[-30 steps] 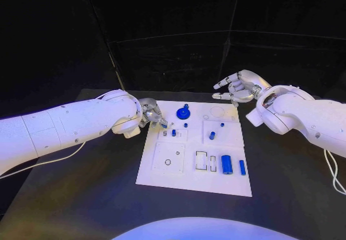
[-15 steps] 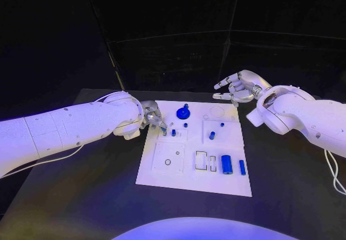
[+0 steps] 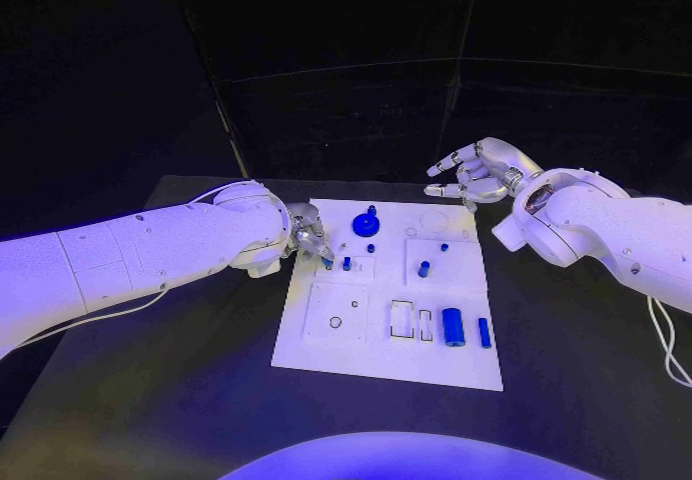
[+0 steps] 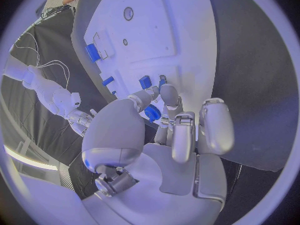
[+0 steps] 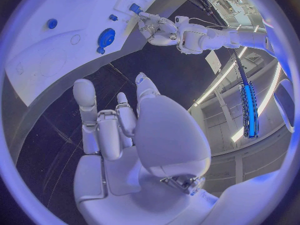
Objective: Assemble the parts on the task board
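A small blue part was pinched at the left hand's fingertips over the board, best lowered upright and gently into its hole, while the right hand hung spread and empty.

Left hand fingers over task board

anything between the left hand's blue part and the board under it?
Nothing visible. The left hand pinches a small blue peg at its fingertips, right over the left side of the white task board; only another small blue upright peg stands just beside it.
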`<state>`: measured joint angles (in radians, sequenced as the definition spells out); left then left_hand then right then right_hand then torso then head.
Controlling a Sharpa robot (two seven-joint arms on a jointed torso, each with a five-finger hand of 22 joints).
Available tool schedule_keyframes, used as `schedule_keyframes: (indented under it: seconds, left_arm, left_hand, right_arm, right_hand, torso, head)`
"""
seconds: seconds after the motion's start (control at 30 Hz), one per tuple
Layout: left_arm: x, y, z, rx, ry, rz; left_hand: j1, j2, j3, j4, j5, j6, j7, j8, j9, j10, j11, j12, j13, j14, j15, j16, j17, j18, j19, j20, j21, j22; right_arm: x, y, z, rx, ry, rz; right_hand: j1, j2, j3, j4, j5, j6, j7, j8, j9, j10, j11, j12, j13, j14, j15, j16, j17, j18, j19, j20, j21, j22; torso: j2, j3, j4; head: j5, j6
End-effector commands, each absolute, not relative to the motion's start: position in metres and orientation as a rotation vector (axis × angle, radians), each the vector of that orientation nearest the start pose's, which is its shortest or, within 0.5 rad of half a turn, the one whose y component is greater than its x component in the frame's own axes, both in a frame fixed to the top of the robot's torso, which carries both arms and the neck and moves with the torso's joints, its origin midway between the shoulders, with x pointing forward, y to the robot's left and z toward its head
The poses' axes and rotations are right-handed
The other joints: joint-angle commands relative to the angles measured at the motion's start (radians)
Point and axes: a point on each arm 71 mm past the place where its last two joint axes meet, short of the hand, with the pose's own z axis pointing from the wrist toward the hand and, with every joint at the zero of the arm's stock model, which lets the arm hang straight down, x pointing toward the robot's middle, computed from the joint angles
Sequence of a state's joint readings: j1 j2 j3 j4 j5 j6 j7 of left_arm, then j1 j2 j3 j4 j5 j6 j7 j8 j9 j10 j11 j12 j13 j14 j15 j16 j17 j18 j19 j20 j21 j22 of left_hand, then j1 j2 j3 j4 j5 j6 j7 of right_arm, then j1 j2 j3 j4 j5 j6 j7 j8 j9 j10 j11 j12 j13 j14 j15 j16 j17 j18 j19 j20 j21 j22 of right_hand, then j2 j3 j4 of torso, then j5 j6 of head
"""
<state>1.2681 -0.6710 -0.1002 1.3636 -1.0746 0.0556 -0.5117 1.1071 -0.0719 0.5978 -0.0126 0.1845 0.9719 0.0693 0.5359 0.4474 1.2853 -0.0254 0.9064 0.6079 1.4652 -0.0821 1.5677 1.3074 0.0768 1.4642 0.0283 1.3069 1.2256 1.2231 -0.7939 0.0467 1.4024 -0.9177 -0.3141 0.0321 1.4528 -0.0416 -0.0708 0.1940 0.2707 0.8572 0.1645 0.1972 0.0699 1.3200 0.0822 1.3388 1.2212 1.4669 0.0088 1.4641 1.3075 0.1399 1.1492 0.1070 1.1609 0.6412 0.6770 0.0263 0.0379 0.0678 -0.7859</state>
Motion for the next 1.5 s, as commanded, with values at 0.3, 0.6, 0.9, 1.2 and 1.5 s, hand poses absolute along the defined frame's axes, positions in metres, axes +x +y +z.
schedule_keyframes:
  seconds: [0.3, 0.6, 0.9, 1.2, 1.5]
  left_arm:
    - [0.5100, 0.1782, -0.2210, -0.148, 2.269, -0.367]
    - [0.5092, 0.1766, -0.2221, -0.135, 2.283, -0.365]
    - [0.5088, 0.1754, -0.2228, -0.126, 2.292, -0.363]
    - [0.5099, 0.1750, -0.2235, -0.124, 2.297, -0.359]
    - [0.5128, 0.1725, -0.2240, -0.126, 2.295, -0.359]
  left_hand:
    - [0.010, 0.002, 0.117, -0.114, 0.007, 0.007, -0.017, 0.006, 0.002, 0.007, -0.001, 0.003, 0.001, 0.106, -0.005, 0.003, 0.263, -0.002, 0.007, -0.006, 0.002, 0.001]
    - [0.010, 0.001, 0.118, -0.114, 0.009, 0.006, -0.017, 0.007, 0.003, 0.007, -0.001, 0.003, 0.001, 0.106, -0.005, 0.003, 0.263, -0.002, 0.008, -0.006, 0.002, 0.002]
    - [0.007, 0.000, 0.119, -0.113, 0.014, 0.006, -0.017, 0.009, 0.005, 0.009, -0.002, 0.005, 0.004, 0.106, -0.005, 0.003, 0.263, -0.002, 0.008, -0.007, 0.003, 0.003]
    - [-0.009, -0.003, 0.116, -0.101, 0.017, 0.010, -0.022, 0.019, 0.014, 0.021, -0.004, 0.019, 0.021, 0.106, -0.006, 0.003, 0.263, -0.004, 0.010, -0.007, 0.007, 0.009]
    - [-0.060, -0.015, 0.059, -0.061, 0.012, 0.017, -0.036, 0.033, 0.028, 0.033, -0.014, 0.030, 0.036, 0.106, -0.013, 0.003, 0.263, -0.006, 0.014, -0.013, 0.014, 0.021]
  right_arm:
    - [0.5230, -0.2132, -0.1488, 0.338, 1.624, 0.974]
    - [0.5231, -0.2125, -0.1489, 0.337, 1.624, 0.976]
    - [0.5231, -0.2125, -0.1489, 0.337, 1.625, 0.976]
    - [0.5230, -0.2123, -0.1489, 0.337, 1.624, 0.976]
    - [0.5229, -0.2125, -0.1487, 0.337, 1.623, 0.976]
  right_hand:
    - [-0.008, 0.003, -0.004, 0.000, 0.005, -0.001, 0.003, 0.006, 0.000, -0.004, -0.002, 0.001, 0.000, 0.050, -0.007, -0.005, 0.022, 0.019, -0.006, 0.000, -0.006, -0.001]
    - [-0.008, 0.003, -0.004, 0.000, 0.005, -0.001, 0.003, 0.006, 0.000, -0.004, -0.002, 0.001, 0.000, 0.050, -0.007, -0.005, 0.022, 0.019, -0.006, 0.000, -0.006, -0.001]
    - [-0.008, 0.003, -0.004, 0.000, 0.005, -0.001, 0.003, 0.006, 0.000, -0.004, -0.002, 0.001, 0.000, 0.050, -0.007, -0.005, 0.022, 0.019, -0.006, 0.000, -0.006, -0.001]
    - [-0.008, 0.003, -0.004, 0.000, 0.005, -0.001, 0.003, 0.006, 0.000, -0.004, -0.002, 0.001, 0.000, 0.050, -0.007, -0.005, 0.022, 0.019, -0.006, 0.000, -0.006, -0.001]
    - [-0.008, 0.005, -0.005, -0.002, 0.005, 0.000, 0.002, 0.008, 0.000, -0.003, -0.003, 0.002, 0.001, 0.050, -0.008, -0.006, 0.022, 0.019, -0.005, 0.000, -0.007, -0.001]
  torso:
    - [0.000, 0.0012, 0.0005]
    - [0.000, 0.0007, 0.0011]
    - [-0.001, 0.0008, 0.0005]
    - [0.000, 0.0017, 0.0009]
    - [0.000, 0.0018, 0.0001]
  head:
    - [0.002, -0.004]
    - [0.003, -0.006]
    - [0.003, -0.009]
    - [0.002, -0.010]
    - [0.001, -0.012]
